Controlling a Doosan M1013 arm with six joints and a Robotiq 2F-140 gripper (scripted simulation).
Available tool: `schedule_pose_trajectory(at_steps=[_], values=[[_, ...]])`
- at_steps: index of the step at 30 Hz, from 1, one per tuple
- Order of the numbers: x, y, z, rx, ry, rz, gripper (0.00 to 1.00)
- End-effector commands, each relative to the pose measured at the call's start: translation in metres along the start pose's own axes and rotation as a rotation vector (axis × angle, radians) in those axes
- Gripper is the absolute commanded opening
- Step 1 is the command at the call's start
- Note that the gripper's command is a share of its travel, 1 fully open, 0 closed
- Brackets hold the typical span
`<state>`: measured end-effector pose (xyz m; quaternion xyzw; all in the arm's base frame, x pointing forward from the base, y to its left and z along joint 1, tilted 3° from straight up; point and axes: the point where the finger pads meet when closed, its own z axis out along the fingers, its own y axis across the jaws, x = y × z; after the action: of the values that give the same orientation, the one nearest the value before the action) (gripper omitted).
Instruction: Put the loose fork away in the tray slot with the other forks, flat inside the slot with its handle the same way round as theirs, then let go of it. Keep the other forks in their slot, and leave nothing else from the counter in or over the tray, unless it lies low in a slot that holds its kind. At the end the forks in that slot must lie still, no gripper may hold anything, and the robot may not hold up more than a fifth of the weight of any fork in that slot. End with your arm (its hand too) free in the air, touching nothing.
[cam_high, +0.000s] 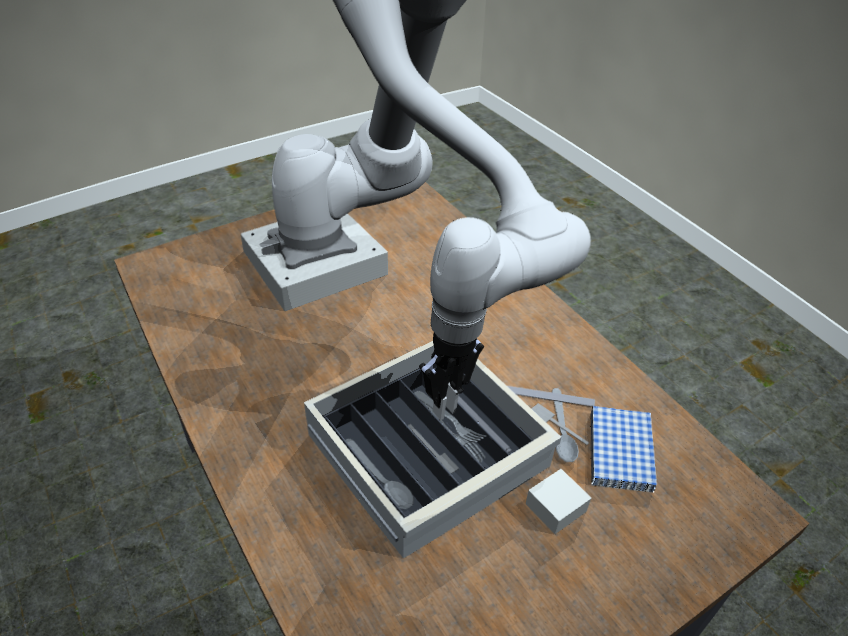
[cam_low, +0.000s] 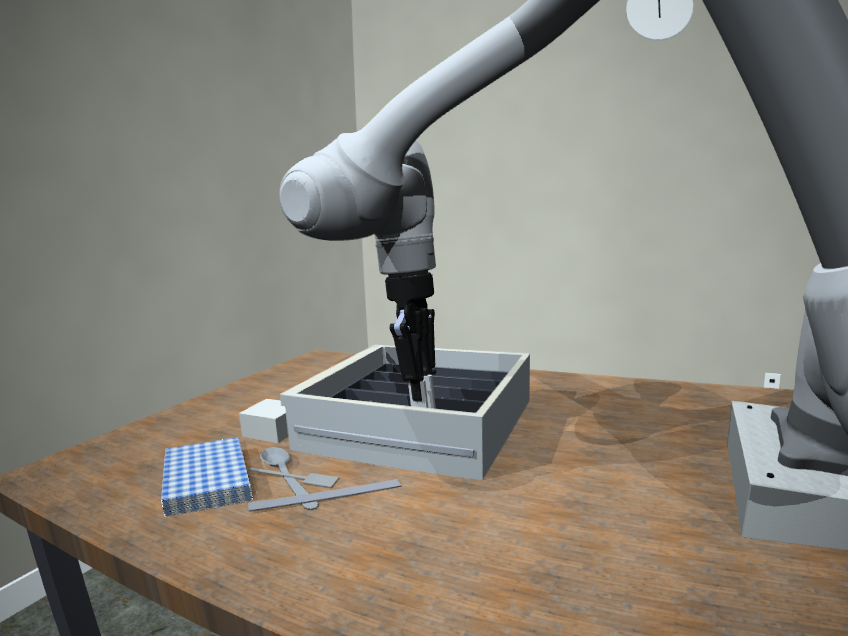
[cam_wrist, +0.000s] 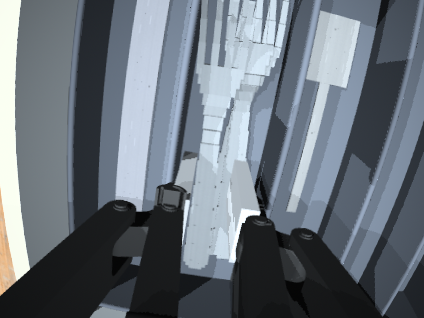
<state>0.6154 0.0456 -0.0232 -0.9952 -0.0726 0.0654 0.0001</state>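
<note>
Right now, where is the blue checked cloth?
In the top view the blue checked napkin stack lies on the table's right side, outside the tray, beside the loose spoon and near the white block.

The brown wood-grain worktop (cam_low: 547, 547) stands on dark legs. Directly on it rest the square grey cutlery tray with cream rim (cam_high: 479, 491), the arm's pale grey square base block (cam_high: 356, 270) near the far end, 1 small pale grey cube (cam_high: 558, 500) just beside the tray, and 1 blue-and-white checked folded napkin stack (cam_high: 622, 448). Between tray and napkin lie loose grey utensils, crossing each other: 1 spoon (cam_low: 275, 457), 1 small spatula (cam_low: 320, 480) and 1 long flat strip (cam_low: 325, 494).
</note>
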Motion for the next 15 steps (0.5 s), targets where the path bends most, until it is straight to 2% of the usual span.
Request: schedule_pose_trajectory(at_steps=[1, 15], values=[[-0.0029, 0.0012, 0.0045, 0.0, -0.003, 0.002, 0.14], [-0.003, 0.0012, 0.0031, 0.0, -0.003, 0.002, 0.14]])
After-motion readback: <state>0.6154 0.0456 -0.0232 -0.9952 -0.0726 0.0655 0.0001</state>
